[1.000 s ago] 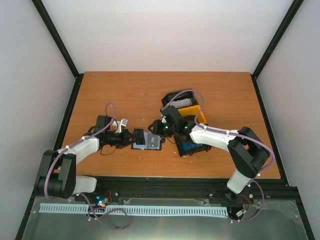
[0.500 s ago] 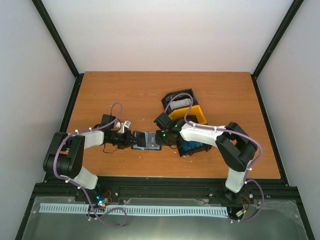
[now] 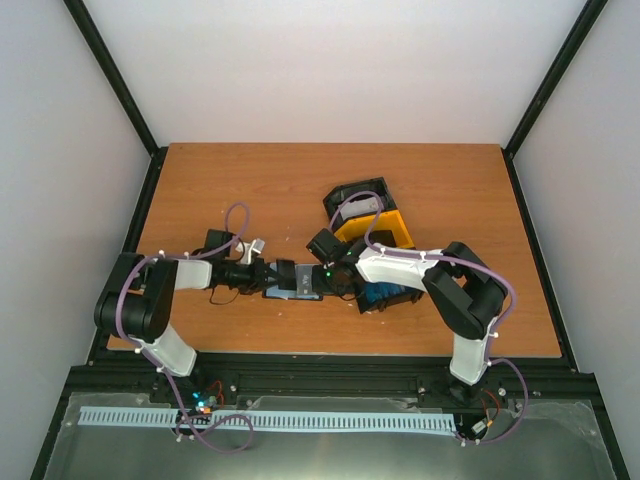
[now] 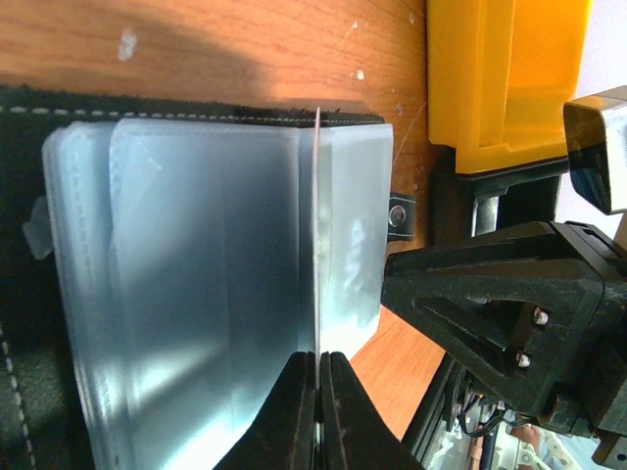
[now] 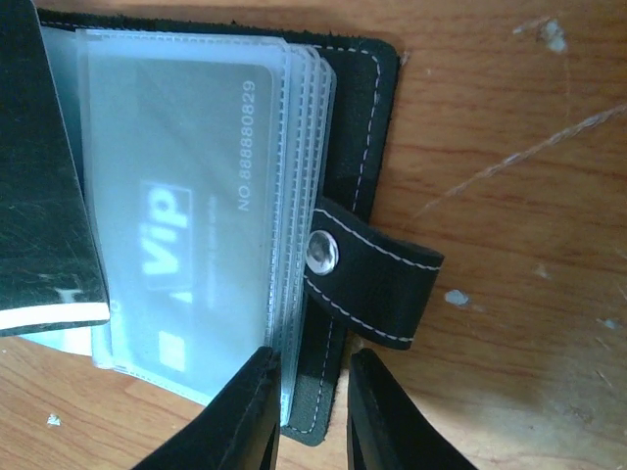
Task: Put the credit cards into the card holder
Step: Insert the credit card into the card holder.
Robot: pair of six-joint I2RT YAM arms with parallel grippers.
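Both ends of the card holder [image 3: 297, 280] are being worked: your left fingers [image 4: 286, 416] are clenching a black card, right fingers [image 5: 243, 416] narrowing, gripping nothing.

black card holder [image 5: 359, 117] with white stitching, grey vip card [image 5: 176, 196], yellow tray [image 4: 509, 78]

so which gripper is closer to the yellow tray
Right. The right gripper straddles the card holder's edge on the yellow tray's side; the left gripper pinches a black card above the holder's sleeves.
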